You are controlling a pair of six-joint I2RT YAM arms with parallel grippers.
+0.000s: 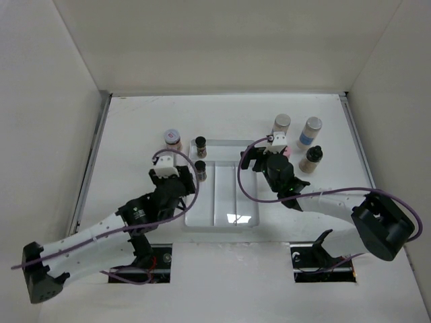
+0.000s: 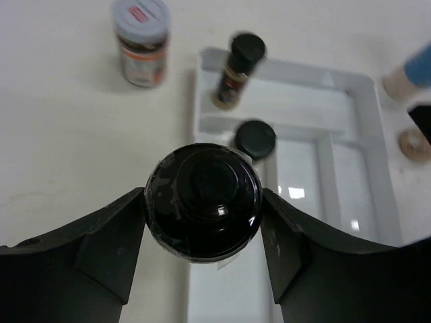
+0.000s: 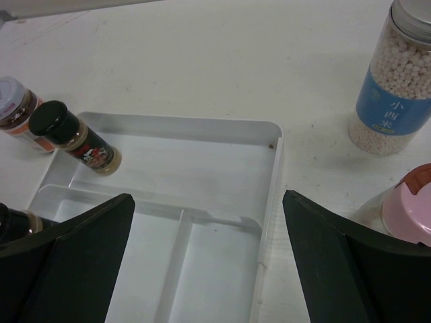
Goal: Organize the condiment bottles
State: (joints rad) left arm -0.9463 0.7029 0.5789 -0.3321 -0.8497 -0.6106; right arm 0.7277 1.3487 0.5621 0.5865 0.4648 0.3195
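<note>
Overhead: left gripper (image 1: 180, 176) sits at the left wall of the tray (image 1: 225, 195); right gripper (image 1: 264, 160) hovers over its right rim.
Left wrist: jaws clamp the black-capped bottle (image 2: 203, 202), upright, with the tray compartment just to its right.
Right wrist: jaws wide, empty; pink-capped bottle (image 3: 409, 210) just beside, rightward.

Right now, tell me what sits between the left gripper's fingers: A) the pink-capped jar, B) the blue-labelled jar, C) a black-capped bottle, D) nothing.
C: in the left wrist view, a black-capped bottle fills the gap of the left gripper, its fingers pressed against both sides of the cap.
</note>
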